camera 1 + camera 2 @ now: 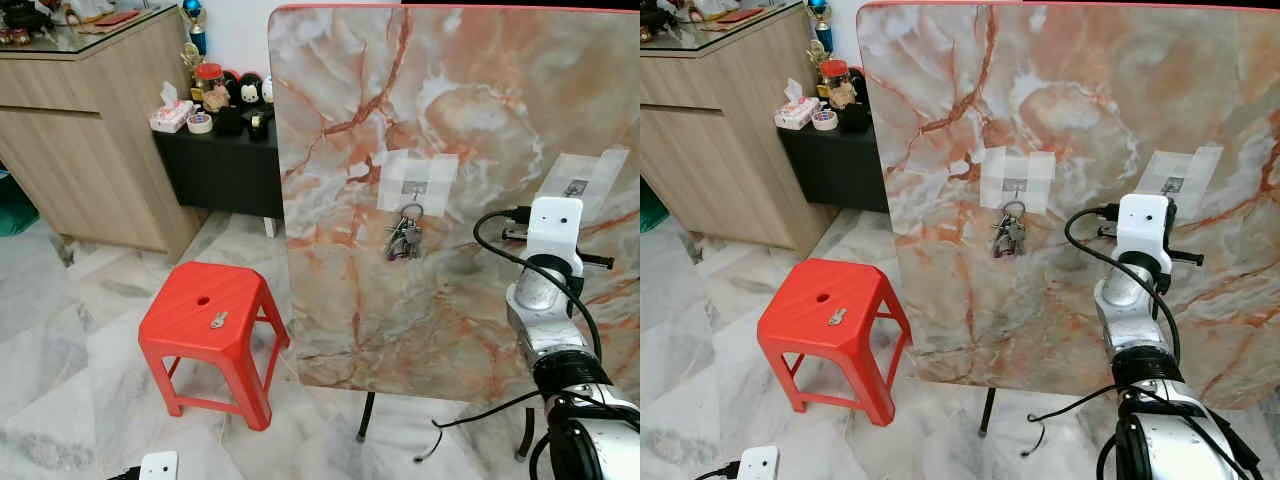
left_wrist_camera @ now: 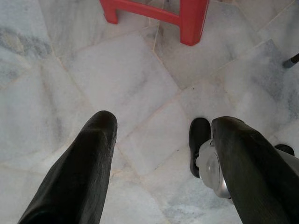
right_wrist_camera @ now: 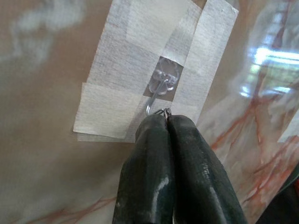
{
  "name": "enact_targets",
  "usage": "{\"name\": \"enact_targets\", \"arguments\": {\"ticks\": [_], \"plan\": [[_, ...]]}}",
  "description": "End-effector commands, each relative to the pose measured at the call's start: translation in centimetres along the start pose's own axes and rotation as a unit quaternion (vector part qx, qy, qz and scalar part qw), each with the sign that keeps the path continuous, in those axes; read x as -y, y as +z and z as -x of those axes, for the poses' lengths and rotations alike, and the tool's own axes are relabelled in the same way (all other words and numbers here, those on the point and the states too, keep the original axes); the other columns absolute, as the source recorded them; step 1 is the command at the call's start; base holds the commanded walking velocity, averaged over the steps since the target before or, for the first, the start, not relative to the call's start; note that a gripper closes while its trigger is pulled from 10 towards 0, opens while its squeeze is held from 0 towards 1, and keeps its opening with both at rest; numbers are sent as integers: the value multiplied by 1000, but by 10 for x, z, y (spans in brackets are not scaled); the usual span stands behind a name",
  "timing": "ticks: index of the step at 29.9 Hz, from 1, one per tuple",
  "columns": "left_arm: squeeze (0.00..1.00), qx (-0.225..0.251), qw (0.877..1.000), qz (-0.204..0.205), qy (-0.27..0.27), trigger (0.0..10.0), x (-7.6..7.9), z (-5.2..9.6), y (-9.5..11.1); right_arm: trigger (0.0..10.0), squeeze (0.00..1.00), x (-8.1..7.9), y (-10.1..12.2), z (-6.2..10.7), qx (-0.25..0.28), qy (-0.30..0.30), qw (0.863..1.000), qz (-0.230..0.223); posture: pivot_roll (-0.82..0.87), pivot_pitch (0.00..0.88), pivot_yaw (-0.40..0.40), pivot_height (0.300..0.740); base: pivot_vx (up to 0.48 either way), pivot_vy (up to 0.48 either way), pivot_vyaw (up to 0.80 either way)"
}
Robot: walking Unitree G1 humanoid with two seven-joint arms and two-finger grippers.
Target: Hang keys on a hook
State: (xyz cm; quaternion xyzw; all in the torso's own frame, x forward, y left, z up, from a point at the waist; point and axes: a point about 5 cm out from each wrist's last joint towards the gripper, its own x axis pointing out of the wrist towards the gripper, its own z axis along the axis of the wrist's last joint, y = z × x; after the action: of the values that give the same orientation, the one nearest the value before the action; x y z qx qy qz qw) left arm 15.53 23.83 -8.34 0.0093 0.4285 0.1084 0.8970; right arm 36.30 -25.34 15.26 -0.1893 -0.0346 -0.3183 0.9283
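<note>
The right claw is pressed shut with its tips at a taped hook, a small metal ring gripped between them. The keys are seen hanging on another hook, left of it.

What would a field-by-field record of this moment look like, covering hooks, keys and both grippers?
board: upright marble board with two taped hooks
first hook: bunch of keys hanging from it
second hook: right gripper at its lower end, fingers pressed together; a small metal ring held between them
loose key: flat on the red stool
left gripper: open, low over the floor
</note>
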Motion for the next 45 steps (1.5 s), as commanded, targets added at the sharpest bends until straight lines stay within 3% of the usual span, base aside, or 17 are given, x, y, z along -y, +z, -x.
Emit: {"name": "enact_targets", "arguments": {"ticks": [1, 7, 15, 23, 33, 45], "plan": [[0, -5, 1000, -1, 1, 10000, 1, 0, -2, 10000, 0, 5, 9, -4, 20, -25, 999, -5, 31, 0, -10, 740, 0, 0, 0], [0, -4, 1000, -1, 0, 10000, 3, 0, -1, 10000, 0, 7, 9, -3, 26, -42, 999, -3, 31, 0, -10, 740, 0, 0, 0], [0, -3, 1000, 0, 0, 10000, 3, 0, -1, 10000, 0, -3, 13, 0, 50, -12, 998, 28, 34, 0, -11, 740, 0, 0, 0], [0, 3, 1000, 1, -1, 10000, 3, 0, 1, 10000, 0, -6, 12, 1, 37, -13, 999, 35, 34, 0, -11, 740, 0, 0, 0], [0, 4, 1000, 1, -5, 10000, 4, -1, 2, 10000, 0, 2, 1, 2, 9, -47, 999, 22, 33, 0, -8, 740, 0, 0, 0], [0, 4, 1000, 1, -5, 10000, 3, 0, 1, 10000, 0, -3, 5, 1, 16, -27, 999, 35, 35, 0, -7, 740, 0, 0, 0]]}}
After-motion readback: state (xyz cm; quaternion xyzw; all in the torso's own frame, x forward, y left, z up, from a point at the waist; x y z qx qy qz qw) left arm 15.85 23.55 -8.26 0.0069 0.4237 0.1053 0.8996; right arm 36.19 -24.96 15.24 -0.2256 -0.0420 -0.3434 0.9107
